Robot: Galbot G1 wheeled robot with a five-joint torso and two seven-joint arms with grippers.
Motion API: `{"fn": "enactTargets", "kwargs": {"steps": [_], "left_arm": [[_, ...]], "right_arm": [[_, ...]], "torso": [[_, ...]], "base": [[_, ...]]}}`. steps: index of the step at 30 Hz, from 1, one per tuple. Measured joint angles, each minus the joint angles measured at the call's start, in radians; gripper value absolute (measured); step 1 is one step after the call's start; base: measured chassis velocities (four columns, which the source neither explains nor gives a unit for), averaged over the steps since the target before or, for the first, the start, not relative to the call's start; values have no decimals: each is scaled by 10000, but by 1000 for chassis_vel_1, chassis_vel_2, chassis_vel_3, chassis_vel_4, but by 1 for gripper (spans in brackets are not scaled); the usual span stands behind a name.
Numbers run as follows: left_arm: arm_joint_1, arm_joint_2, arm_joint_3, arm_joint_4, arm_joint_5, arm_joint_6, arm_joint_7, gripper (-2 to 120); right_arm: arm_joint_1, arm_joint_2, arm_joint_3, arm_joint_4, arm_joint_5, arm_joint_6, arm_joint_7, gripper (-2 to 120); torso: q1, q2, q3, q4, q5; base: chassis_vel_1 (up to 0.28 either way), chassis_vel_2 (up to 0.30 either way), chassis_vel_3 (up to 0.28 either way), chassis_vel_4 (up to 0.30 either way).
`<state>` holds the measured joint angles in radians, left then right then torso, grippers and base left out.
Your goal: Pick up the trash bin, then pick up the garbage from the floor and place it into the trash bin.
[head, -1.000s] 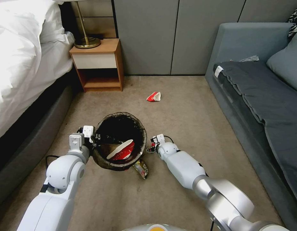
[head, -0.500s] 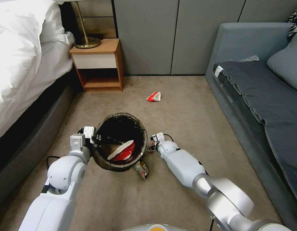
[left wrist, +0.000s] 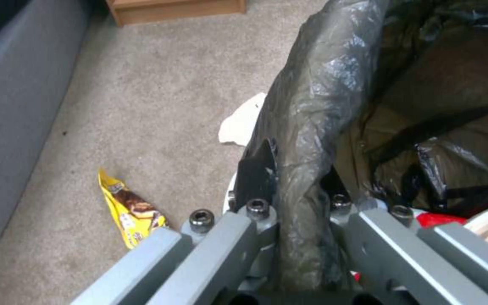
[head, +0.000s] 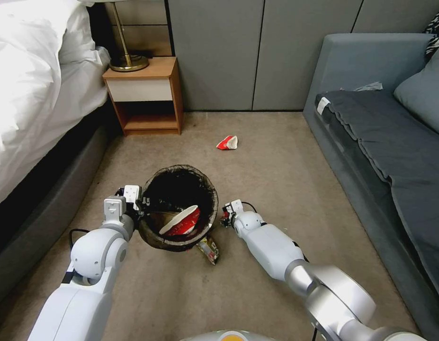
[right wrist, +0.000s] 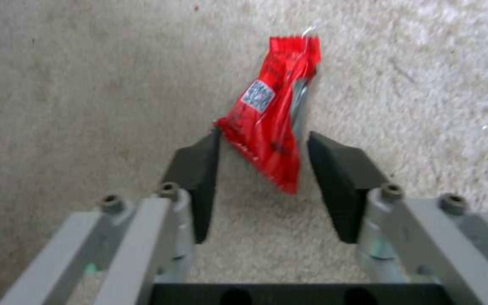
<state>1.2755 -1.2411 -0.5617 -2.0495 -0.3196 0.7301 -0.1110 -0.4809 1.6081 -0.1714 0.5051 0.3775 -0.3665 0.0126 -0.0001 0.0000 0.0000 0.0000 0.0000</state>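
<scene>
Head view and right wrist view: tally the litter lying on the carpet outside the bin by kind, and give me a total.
Crushed red-and-white cup: 1
Yellow snack wrapper: 1
Red wrapper: 1
Total: 3

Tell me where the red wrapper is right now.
The red wrapper lies on the floor between the open pads of the right tool, just right of the trash bin.
</scene>
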Motion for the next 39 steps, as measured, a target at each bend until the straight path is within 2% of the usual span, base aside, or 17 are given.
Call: {"fn": "enactTargets", "kwargs": {"steps": [2, 3, 5, 6, 10, 23, 28, 32, 33, 36, 37, 39], "left_arm": [[-3, -28, 0, 12, 31, -17, 12, 1], [-3, -28, 0, 12, 31, -17, 12, 1], [-13, -50, 7, 35, 70, -28, 41, 1], [-13, -50, 7, 35, 70, -28, 41, 1], [-13, -52, 29, 37, 73, -29, 88, 1], [-12, 81, -31, 24, 69, -28, 143, 1], [-85, 219, -90, -12, -75, 25, 125, 1], [-219, 502, -208, -125, -403, 37, -72, 1], [-219, 502, -208, -125, -403, 37, -72, 1], [-278, 599, -238, -223, -503, 38, -178, 1], [-278, 599, -238, -223, -503, 38, -178, 1], [-280, 628, -269, -244, -500, 40, -177, 0]], "right_arm": [[-35, 0, -23, 0, -62, 10, -20, 28], [-35, 0, -23, 0, -62, 10, -20, 28], [-44, 0, -24, -5, -92, 14, -36, 18], [-44, 0, -24, -5, -92, 14, -36, 18], [-28, 0, -26, -26, -163, 13, -54, 0], [-20, 0, -4, -63, -370, 8, -106, 0], [-56, -4, -72, 428, -144, -319, -60, 0], [72, 1, -463, 1697, 706, -939, 349, 0], [72, 1, -463, 1697, 706, -939, 349, 0], [443, -72, -592, 2962, 1431, -1401, 819, 0], [443, -72, -592, 2962, 1431, -1401, 819, 0], [693, -673, -573, 4200, 2028, -1711, 1175, 0]], "torso": [[0, 0, 0, 0, 0], [0, 0, 0, 0, 0], [1, 0, 0, 0, 0], [1, 0, 0, 0, 0], [1, 0, 0, 0, -1], [1, 0, 0, 0, 0], [1, 0, 0, -2, -3], [1, 0, 0, 2, -1], [1, 0, 0, 2, -1], [1, 0, 0, 5, 2], [1, 0, 0, 5, 2], [1, 0, 0, 5, -1]], "base": [[0, 0, 0, 0], [0, 0, 0, 0], [0, 0, 0, 0], [0, 0, 0, 0], [0, 0, 0, 0], [0, 0, 0, 0], [0, 0, 0, 0], [0, 0, 0, 0], [0, 0, 0, 0], [0, 0, 0, 0], [0, 0, 0, 0], [0, 0, 0, 0]]}}
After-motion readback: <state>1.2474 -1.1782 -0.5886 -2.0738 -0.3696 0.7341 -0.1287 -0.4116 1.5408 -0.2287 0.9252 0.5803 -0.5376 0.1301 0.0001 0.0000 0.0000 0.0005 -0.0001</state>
